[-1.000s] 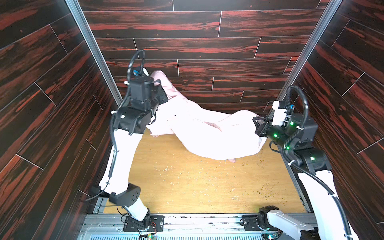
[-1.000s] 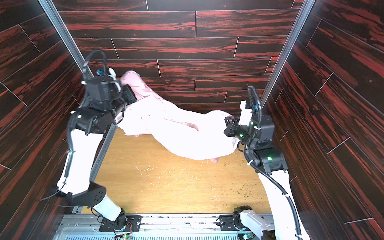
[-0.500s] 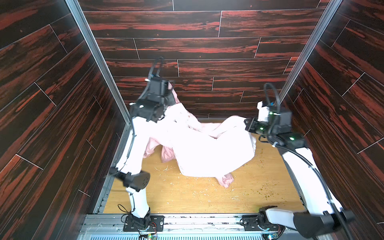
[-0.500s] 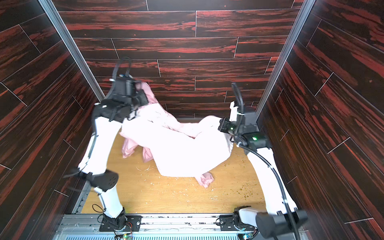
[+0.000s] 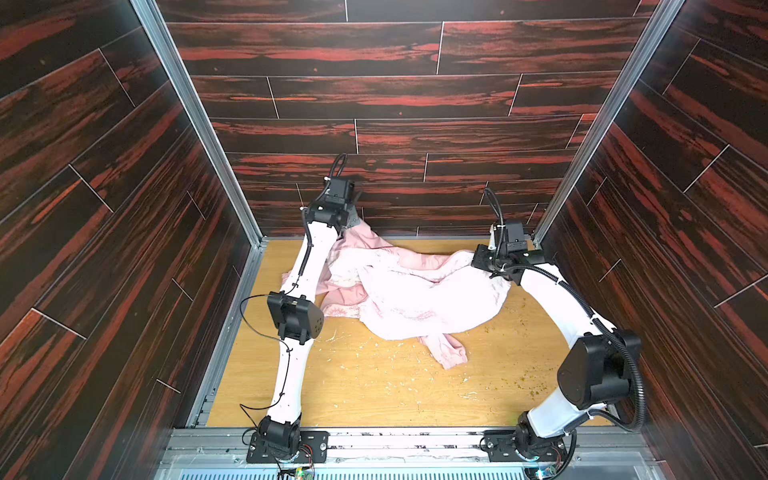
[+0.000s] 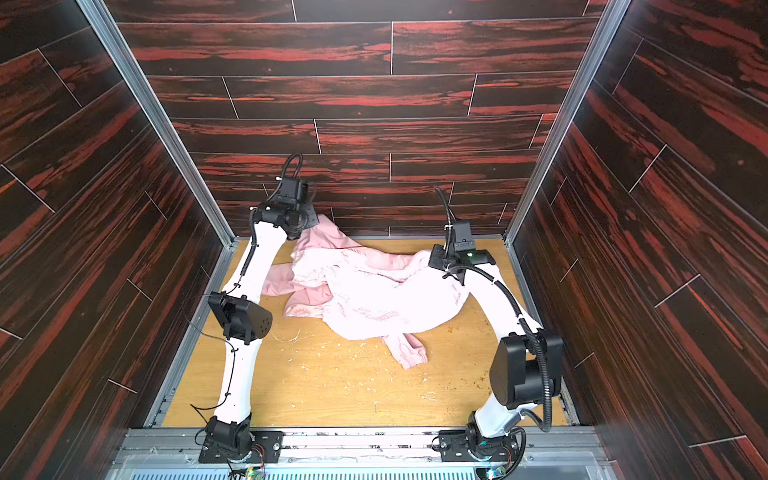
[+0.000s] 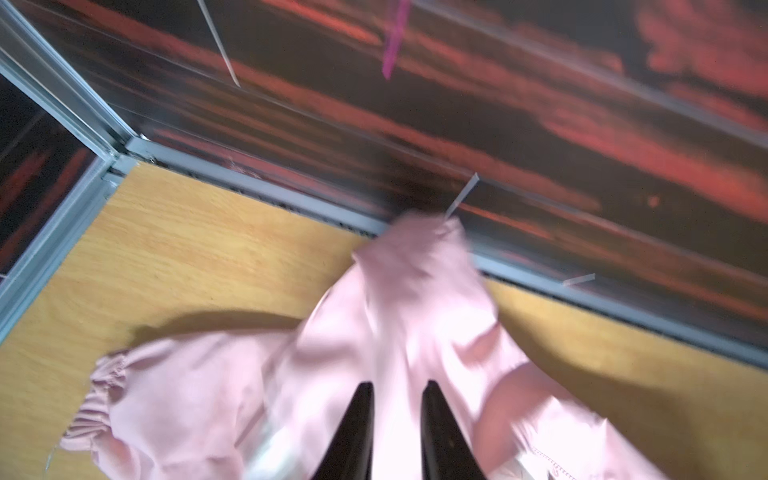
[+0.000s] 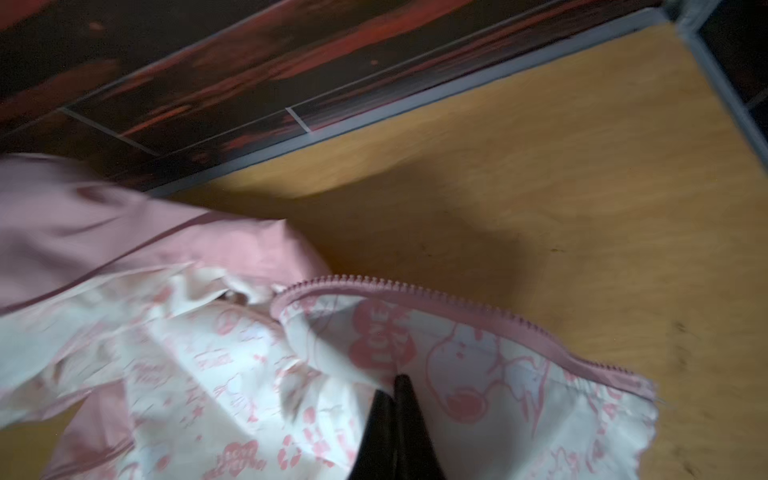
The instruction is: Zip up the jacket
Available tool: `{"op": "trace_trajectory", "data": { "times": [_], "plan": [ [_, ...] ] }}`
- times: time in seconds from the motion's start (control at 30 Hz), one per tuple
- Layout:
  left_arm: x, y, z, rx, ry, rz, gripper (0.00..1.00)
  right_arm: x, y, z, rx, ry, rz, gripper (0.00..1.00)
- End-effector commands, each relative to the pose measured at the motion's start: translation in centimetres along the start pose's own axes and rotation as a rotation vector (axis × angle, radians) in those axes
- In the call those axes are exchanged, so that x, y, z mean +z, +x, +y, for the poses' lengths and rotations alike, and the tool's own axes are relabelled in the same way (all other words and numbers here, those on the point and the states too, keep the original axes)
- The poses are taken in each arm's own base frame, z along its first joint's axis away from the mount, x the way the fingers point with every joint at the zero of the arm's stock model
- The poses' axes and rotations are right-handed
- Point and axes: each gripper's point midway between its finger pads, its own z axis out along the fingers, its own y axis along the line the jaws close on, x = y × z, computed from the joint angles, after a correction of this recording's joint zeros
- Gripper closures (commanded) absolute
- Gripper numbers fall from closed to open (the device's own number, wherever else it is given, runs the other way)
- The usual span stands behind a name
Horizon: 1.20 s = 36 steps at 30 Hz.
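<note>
The light pink jacket (image 5: 415,291) (image 6: 374,291) lies crumpled across the back of the wooden table, with its pale printed lining facing up. One elastic cuff (image 5: 449,353) trails toward the front. My left gripper (image 5: 353,220) (image 6: 309,222) hovers at the jacket's raised back-left corner near the wall. In the left wrist view its jaws (image 7: 397,384) stand slightly apart, with blurred pink fabric (image 7: 395,324) beneath them. My right gripper (image 5: 476,259) (image 6: 432,257) is shut (image 8: 392,384) on the printed lining just inside the pink zipper teeth (image 8: 457,303).
The table (image 5: 374,395) is boxed in by dark red wood-pattern walls with aluminium corner posts (image 5: 195,124). The back wall stands right behind both grippers. Small crumbs (image 5: 374,361) are scattered over the front of the table.
Both arms came down and back toward the far wall. The jacket went from hanging stretched between them to lying on the table. The left jaws have parted.
</note>
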Motion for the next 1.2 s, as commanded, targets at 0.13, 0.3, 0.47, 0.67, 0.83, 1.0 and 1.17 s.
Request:
{"op": "trace_trajectory", "data": {
  "times": [0.13,0.3,0.47,0.67,0.83,1.0,1.17],
  "plan": [
    [-0.2,-0.6,2.5,-0.08,0.005,0.032,0.77,-7.2,4.2,10.5,-0.245,-0.448,-0.051,1.0],
    [-1.5,2.0,1.5,-0.094,0.076,0.135,0.47,-8.5,12.0,12.4,-0.342,-0.561,0.106,1.0],
    [-3.2,6.4,-1.9,-0.138,0.215,0.19,0.34,-7.2,18.5,11.8,-0.352,-0.551,0.242,1.0],
    [-0.7,13.4,-4.9,-0.184,0.303,0.303,0.28,-4.7,21.9,10.5,-0.325,-0.503,0.323,1.0],
    [1.4,16.6,-7.5,-0.192,0.345,0.388,0.28,-4.1,21.9,10.4,-0.293,-0.489,0.319,1.0],
    [3.1,18.9,-8.2,-0.202,0.341,0.441,0.28,-4.4,20.5,10.6,-0.269,-0.472,0.278,1.0],
    [4.3,20.1,-7.9,-0.253,0.345,0.441,0.27,-4.7,20.1,11.0,-0.265,-0.482,0.274,1.0]
  ]
}}
